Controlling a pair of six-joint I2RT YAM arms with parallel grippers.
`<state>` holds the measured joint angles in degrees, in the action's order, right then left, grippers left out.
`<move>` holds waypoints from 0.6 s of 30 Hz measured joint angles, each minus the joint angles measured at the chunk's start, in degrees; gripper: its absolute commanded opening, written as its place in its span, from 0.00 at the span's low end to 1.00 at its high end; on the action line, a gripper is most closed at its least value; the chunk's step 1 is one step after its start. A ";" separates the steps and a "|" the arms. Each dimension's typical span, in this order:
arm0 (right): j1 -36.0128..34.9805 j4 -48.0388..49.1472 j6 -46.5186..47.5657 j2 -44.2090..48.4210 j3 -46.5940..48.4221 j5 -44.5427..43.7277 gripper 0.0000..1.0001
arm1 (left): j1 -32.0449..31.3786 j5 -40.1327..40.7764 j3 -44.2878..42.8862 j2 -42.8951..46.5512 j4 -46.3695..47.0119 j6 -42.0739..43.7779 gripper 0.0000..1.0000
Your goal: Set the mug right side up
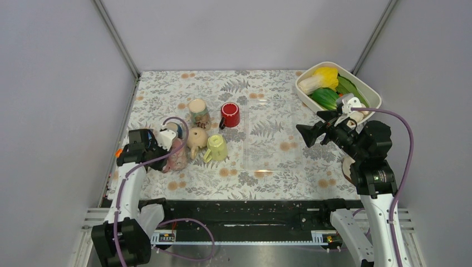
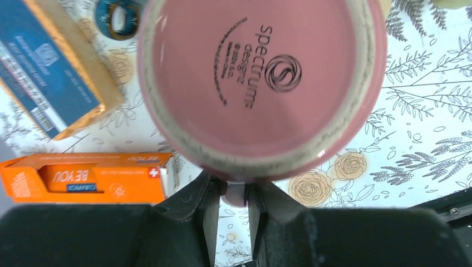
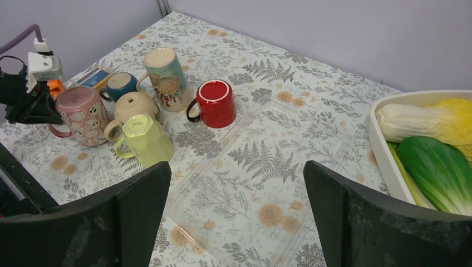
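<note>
Left arm (image 1: 125,192) and right arm (image 1: 379,219): white link shells between matte black joint housings. Right purple cable (image 1: 411,139) looped from wrist to lower link. Left purple cable (image 1: 116,222) of the same colour along the white link. Small white camera block (image 1: 349,103) on the right wrist, a second white block (image 1: 166,136) on the left. Left claw (image 2: 236,194) black and finely textured, with tapered wedge fingers. Right claw (image 3: 236,172) the same matte black, in broad slabs with rounded corners, faintly speckled.
</note>
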<state>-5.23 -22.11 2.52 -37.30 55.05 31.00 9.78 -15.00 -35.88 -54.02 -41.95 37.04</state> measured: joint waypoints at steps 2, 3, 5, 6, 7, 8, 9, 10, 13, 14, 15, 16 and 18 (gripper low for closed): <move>0.00 0.02 -0.04 0.00 0.00 0.02 0.99 | 0.79 -0.22 -1.18 1.42 -1.31 -0.24 0.00; 0.00 0.04 -0.07 -0.02 0.00 0.04 0.99 | 1.05 -0.48 -2.05 2.34 -1.81 -0.61 0.00; 0.00 0.31 -0.26 -0.07 -0.09 0.15 0.99 | 1.31 -0.72 -3.76 3.96 -3.02 -1.16 0.00; 0.00 0.48 -0.44 -0.11 -0.17 0.20 0.99 | 1.40 -1.16 -4.66 4.96 -3.39 -1.64 0.00; 0.00 0.76 -0.55 -0.11 -0.35 0.37 0.99 | 1.40 -1.55 -5.51 5.79 -3.61 -2.14 0.00; 0.00 0.94 -0.74 -0.13 -0.50 0.57 0.99 | 1.40 -2.03 -6.40 6.54 -3.76 -2.64 0.00; 0.00 1.18 -0.94 -0.17 -0.68 0.83 0.99 | 1.38 -2.51 -7.39 7.17 -4.07 -3.10 0.00; 0.00 1.25 -1.11 -0.24 -0.76 1.27 0.99 | 1.38 -3.10 -8.66 7.69 -4.57 -3.67 0.00; 0.04 1.49 -1.62 -0.46 -0.81 1.66 0.99 | 1.40 -3.96 -11.10 8.74 -4.98 -5.03 0.00; 0.04 1.60 -1.97 -0.50 -0.85 1.70 0.99 | 1.40 -4.22 -12.17 8.94 -5.35 -5.68 0.00; 0.04 1.81 -2.40 -0.59 -0.87 1.92 0.99 | 1.38 -4.50 -13.53 8.92 -6.05 -6.27 0.00; 0.04 2.08 -2.84 -0.70 -0.87 2.36 0.99 | 1.40 -4.90 -14.73 8.90 -6.49 -6.93 0.00; 0.04 3.02 -3.96 -1.11 -0.90 3.58 0.99 | 1.40 -6.08 -17.84 8.63 -7.78 -8.35 0.00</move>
<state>-5.19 -19.09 -1.43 -38.41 54.15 34.59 11.18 -21.08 -53.71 -45.39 -49.74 28.69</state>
